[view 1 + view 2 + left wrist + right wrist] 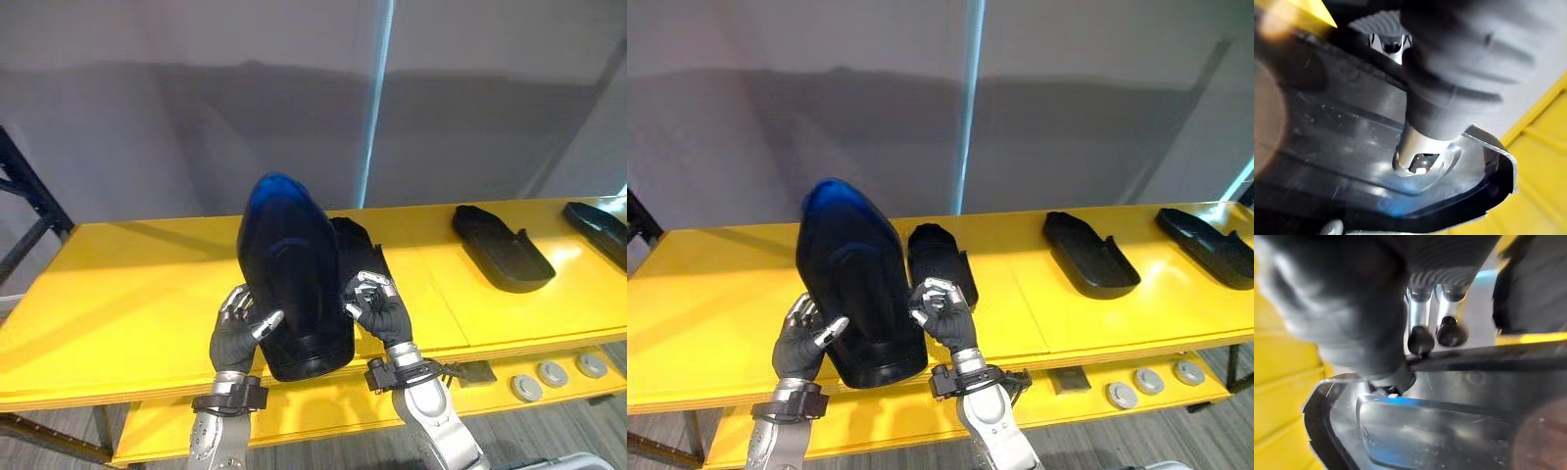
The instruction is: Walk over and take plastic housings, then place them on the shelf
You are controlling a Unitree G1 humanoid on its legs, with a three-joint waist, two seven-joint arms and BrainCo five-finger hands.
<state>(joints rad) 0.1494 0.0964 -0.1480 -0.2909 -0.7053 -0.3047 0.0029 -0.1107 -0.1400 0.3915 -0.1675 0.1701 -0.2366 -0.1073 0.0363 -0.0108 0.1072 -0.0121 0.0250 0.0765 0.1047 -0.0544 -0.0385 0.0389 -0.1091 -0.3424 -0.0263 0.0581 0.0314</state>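
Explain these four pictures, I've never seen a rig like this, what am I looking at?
This is a two-armed humanoid robot, seen through its own cameras. The two wide pictures come from a stereo camera on its head, looking down; the two close-ups come from cameras on its wrists. Its left hand and right hand curl their fingers on the edges of a big black housing, a plastic shell held up on end at the front of a yellow shelf. Three more lie flat on it: a near housing just behind the held one, then a middle housing and a far housing to the robot's right. Small grey discs sit on a lower level.
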